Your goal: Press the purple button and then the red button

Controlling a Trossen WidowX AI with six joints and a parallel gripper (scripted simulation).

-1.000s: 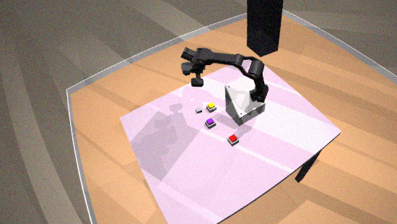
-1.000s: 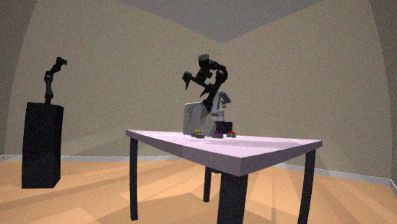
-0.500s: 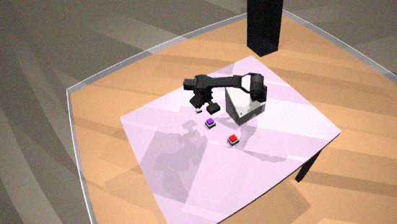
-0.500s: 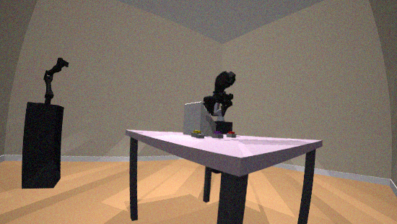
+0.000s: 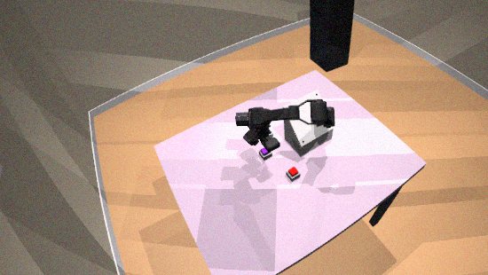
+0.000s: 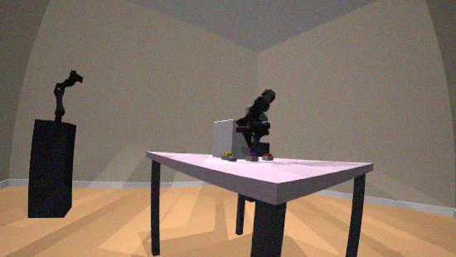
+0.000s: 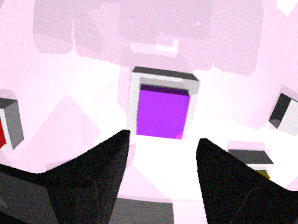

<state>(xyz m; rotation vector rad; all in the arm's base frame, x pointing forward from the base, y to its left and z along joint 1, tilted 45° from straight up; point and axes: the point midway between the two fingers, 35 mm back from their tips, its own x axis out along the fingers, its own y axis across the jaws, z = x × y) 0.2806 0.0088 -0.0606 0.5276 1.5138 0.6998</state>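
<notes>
The purple button sits upright in its pale square housing and looks unpressed. My gripper points down close above it, with the button just beyond the fingertips in the wrist view. The fingers stand partly apart with nothing between them. Whether they touch the button cannot be told. The red button stands to one side, cut off by the left edge of the wrist view, and looks unpressed.
A yellow button and a small grey-white block are on the other side of the purple button, hidden under the arm in the top view. A pale slant-topped box stands beneath the arm.
</notes>
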